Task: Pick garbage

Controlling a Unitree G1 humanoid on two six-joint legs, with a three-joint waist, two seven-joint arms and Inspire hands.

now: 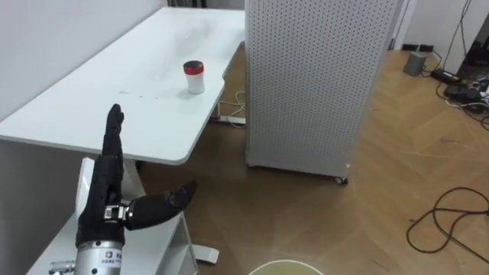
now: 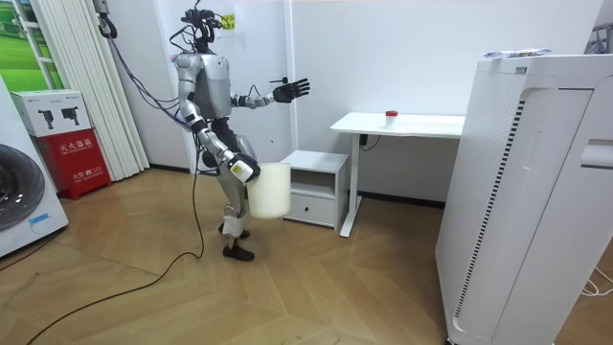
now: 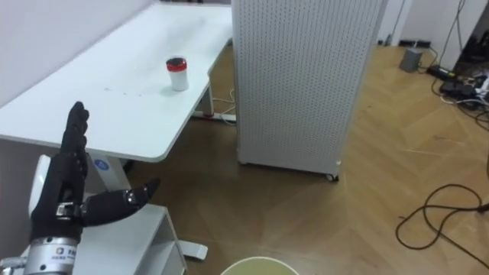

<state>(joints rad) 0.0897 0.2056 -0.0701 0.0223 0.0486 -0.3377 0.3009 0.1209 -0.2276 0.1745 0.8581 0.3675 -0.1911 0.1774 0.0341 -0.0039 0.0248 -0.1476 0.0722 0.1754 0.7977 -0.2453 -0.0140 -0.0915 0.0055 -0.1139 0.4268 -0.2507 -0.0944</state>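
Left hand [image 1: 103,191] was held up, released, before the white desk [image 1: 92,114].
Its fingers pointed forward, thumb spread sideways, grasping nothing, over the desk's near edge. One red-lidded jar [image 1: 194,77] stood near the desk's right edge, well apart from the hand. One tall perforated cabinet [image 1: 313,84] stood beside that edge. The right hand [image 2: 241,171] met one pale bucket [image 2: 270,190]; I could not tell its grip.

Counted one white counter [image 1: 99,114], with one red-lidded jar [image 1: 194,77] on it near its right edge. One perforated white tower [image 1: 313,84], one pale bucket [image 2: 269,189], one low drawer unit [image 2: 316,187] and one washing machine [image 2: 24,201]. Two stacked boxes: one white box [image 2: 53,112] sat on one red box [image 2: 72,161]. The floor cables [image 1: 443,221] lay tangled; number unclear.
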